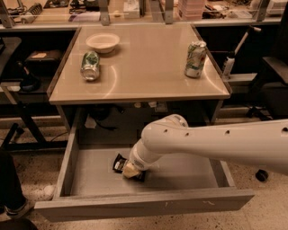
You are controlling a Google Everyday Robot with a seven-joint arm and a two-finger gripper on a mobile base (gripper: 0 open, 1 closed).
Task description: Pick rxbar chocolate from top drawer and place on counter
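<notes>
The top drawer (90,179) is pulled open below the counter (144,67). The rxbar chocolate (119,163), a dark glossy wrapper, lies on the drawer floor left of the middle. My white arm reaches in from the right. The gripper (130,170) is down in the drawer, right on the bar's middle and covering part of it. The part of the bar under the gripper is hidden.
On the counter stand a white bowl (103,42) at the back left, a soda can lying on its side (90,66) and an upright soda can (195,59) at the right. A person's leg and shoe (18,197) are at the left by the drawer. A cluttered bench (135,9) runs behind.
</notes>
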